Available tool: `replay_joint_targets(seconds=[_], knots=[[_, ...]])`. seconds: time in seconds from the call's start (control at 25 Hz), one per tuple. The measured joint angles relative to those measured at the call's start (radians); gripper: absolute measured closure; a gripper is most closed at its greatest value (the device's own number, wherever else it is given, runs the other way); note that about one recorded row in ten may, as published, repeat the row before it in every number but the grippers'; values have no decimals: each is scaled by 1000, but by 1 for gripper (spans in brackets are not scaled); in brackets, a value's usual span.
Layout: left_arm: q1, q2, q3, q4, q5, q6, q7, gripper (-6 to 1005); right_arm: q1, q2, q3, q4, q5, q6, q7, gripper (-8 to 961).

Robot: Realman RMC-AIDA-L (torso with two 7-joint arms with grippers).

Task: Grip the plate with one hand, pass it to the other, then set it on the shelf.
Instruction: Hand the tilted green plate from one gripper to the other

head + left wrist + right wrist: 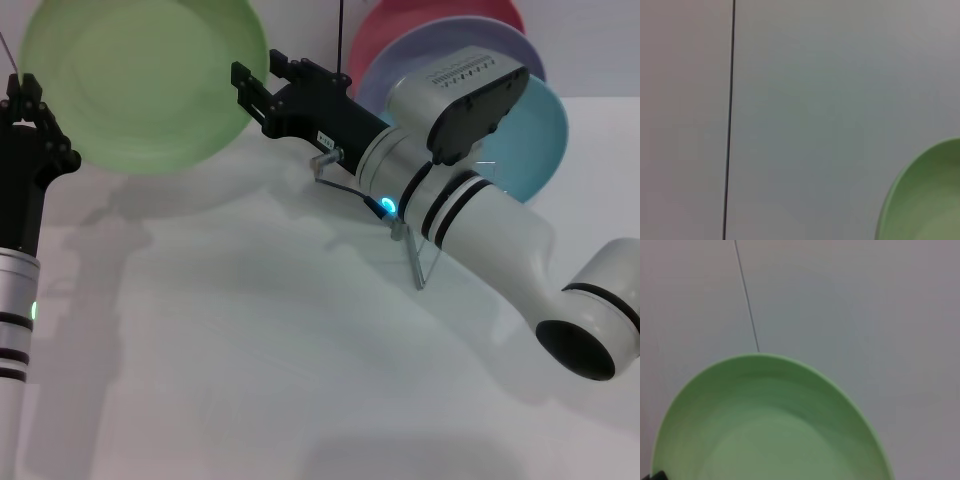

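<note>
The light-green plate [140, 80] hangs tilted above the table at the far left, casting a shadow below it. My left gripper [22, 95] is shut on its left rim, on the slim arm with the green light. My right gripper [262, 75] reaches in from the right on the thick white arm with the blue light. It is open, with one finger on each side of the plate's right rim. The plate [930, 200] fills a corner of the left wrist view, and the plate [775, 430] takes up much of the right wrist view. The wire shelf [425, 265] stands under my right arm.
Standing in the shelf behind my right arm are a turquoise plate [540, 130], a lavender plate [430, 50] and a pink plate [400, 25]. The white table [250, 360] stretches toward the front. A grey wall lies behind.
</note>
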Motion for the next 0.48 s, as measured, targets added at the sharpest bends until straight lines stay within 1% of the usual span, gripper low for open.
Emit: replay_joint_targets(seconds=[0.08, 0.32, 0.48], knots=[[-9, 0, 20, 0, -38, -4, 13, 966, 2, 0, 1, 2, 0, 2, 0, 516], [-14, 0, 30, -1, -52, -4, 22, 966, 2, 0, 27, 3, 0, 10, -22, 605], [-14, 0, 32, 0, -53, -4, 22, 966, 2, 0, 39, 5, 1, 25, -27, 605]])
